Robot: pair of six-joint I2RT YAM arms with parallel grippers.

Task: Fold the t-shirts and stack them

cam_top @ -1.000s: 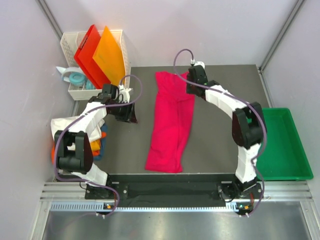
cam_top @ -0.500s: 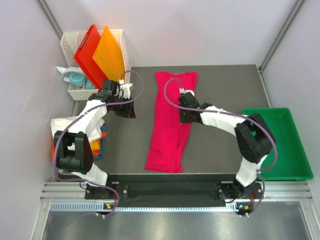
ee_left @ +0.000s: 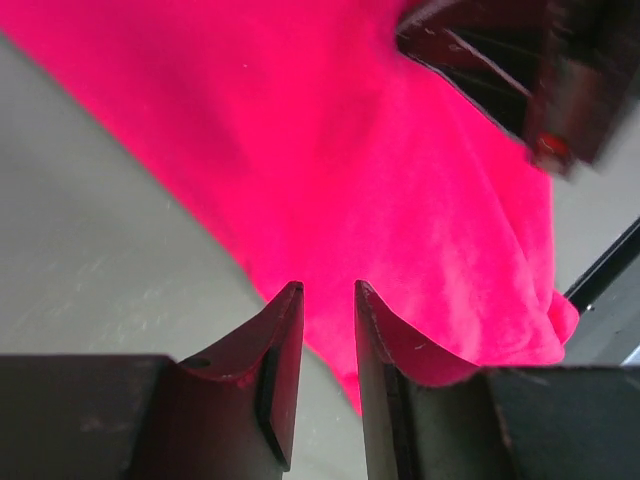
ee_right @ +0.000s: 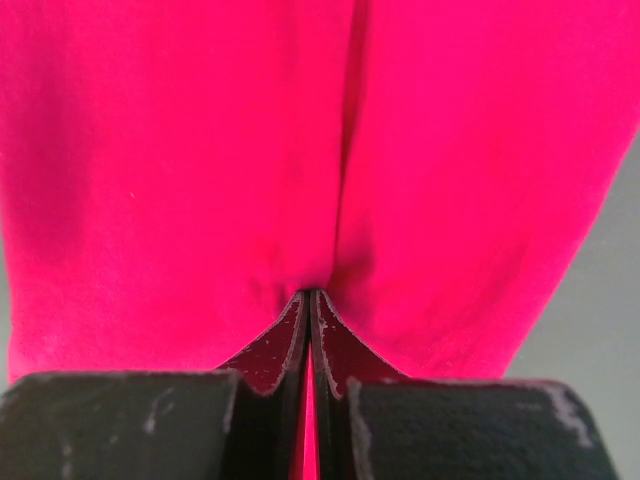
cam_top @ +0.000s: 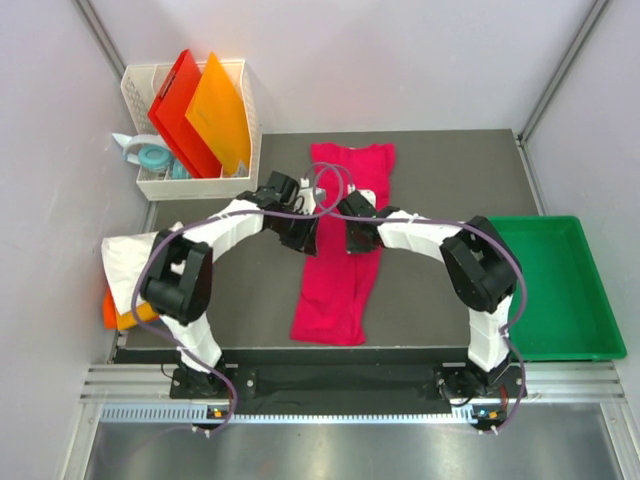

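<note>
The crimson-pink t-shirt lies as a long narrow strip down the middle of the dark table. My left gripper hovers at its left edge about halfway along, jaws a narrow gap apart with nothing between them; in the left wrist view its tips sit right over the shirt's border. My right gripper is shut, its tips pressed onto the shirt at a lengthwise crease. A white t-shirt and an orange one lie at the table's left edge.
A white basket at the back left holds a red board and an orange board, with teal tape rolls beside them. A green tray sits off the table's right side.
My left arm swung right from beside the basket to the pink shirt's left edge, its jaws narrowing. My right gripper left the collar, shut, and came down on the shirt's middle.
</note>
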